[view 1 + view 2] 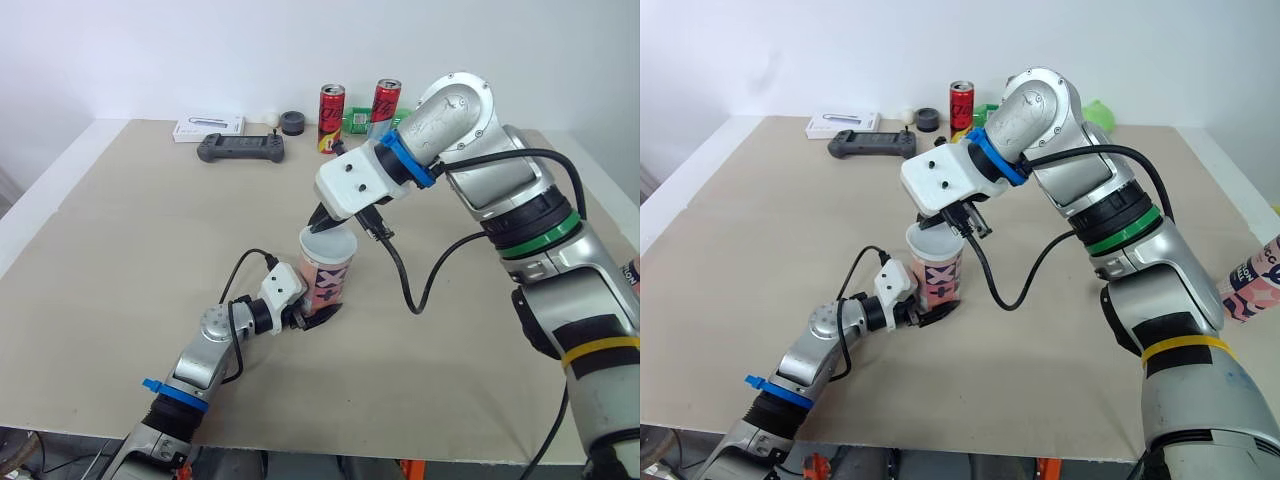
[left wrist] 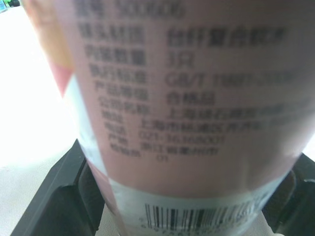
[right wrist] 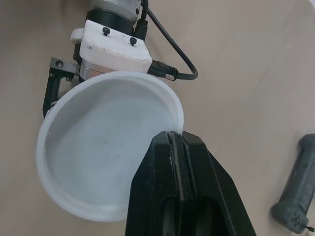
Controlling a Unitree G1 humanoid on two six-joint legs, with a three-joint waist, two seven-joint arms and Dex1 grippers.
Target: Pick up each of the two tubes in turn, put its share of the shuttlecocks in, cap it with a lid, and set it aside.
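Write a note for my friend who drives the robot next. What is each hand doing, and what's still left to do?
Left gripper: shut on the tube, holding it roughly upright.
Right gripper: shut on nothing, its tips pressing near the rim of the white lid, which sits on the tube's mouth.
Done: lid is at this tube; I cannot tell if it is pressed home.
Left: seat the lid, let go, set the tube aside. A second tube lies far to the robot's right; check it.
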